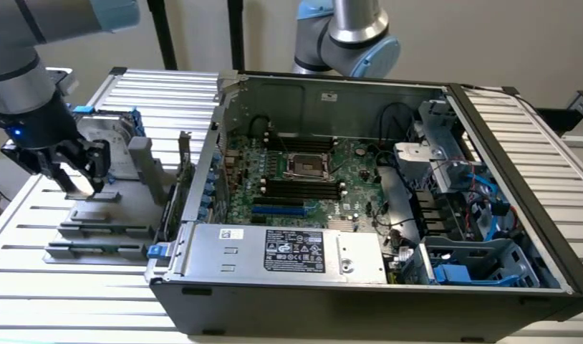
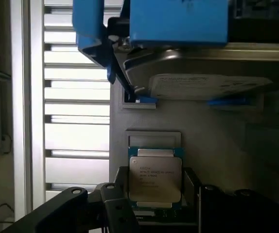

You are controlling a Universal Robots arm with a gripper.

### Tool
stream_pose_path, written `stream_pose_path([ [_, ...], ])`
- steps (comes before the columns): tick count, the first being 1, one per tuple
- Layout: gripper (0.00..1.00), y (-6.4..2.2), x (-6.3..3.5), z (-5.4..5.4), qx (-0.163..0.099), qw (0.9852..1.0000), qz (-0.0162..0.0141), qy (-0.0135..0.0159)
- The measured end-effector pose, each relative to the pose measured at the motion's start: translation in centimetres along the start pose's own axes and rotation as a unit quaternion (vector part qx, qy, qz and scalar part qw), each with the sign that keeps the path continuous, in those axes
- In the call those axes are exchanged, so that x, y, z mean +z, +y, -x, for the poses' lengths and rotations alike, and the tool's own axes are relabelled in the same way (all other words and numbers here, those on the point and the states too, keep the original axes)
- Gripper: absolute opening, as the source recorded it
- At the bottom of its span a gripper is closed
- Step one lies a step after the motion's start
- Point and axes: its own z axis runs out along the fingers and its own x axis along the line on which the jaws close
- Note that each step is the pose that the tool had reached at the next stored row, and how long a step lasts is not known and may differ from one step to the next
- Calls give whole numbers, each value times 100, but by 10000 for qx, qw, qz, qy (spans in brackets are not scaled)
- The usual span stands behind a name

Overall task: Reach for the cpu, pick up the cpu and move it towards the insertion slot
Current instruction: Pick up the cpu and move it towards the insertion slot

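We judge the reach and the pick-up to be finished and nothing beyond them: the gripper (image 1: 84, 190) hangs low over the grey holder (image 1: 100, 215) on the slatted desk (image 1: 62, 301), at 9 o'clock from the open computer case (image 1: 368, 312) in the exterior view. In the wrist view the cpu (image 2: 155, 180) is held, silvery face up, above the shallow seats of that holder. The 2 black jaws are closed, 1 on each side of it, with no clear gap on either side, so we read them as gripping the chip, not just straddling it. The pick-up is therefore done, and the whole carry is left. The insertion slot (image 1: 306, 166), a shiny square frame with a dark centre on the motherboard (image 1: 359, 161), lies well apart at about 3 o'clock from the gripper, beyond the case wall and between 2 banks of long black memory slots (image 1: 301, 188). The jaws' tips are in the wrist view, on both sides of the chip, but we cannot tell how far down they reach beside it. The print on the chip is too small to read. A hard drive (image 2: 207, 85) with a blue bracket stands just beyond the cpu and blocks what lies behind it. We cannot make out whether the slot's frame is latched or raised.
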Motion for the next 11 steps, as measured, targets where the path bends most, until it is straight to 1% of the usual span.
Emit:
stream_pose_path([
  [8,55,-24,-363,-2,0,10000,0,0],
  [11,55,-28,-498,18,-1,10000,1,0],
])
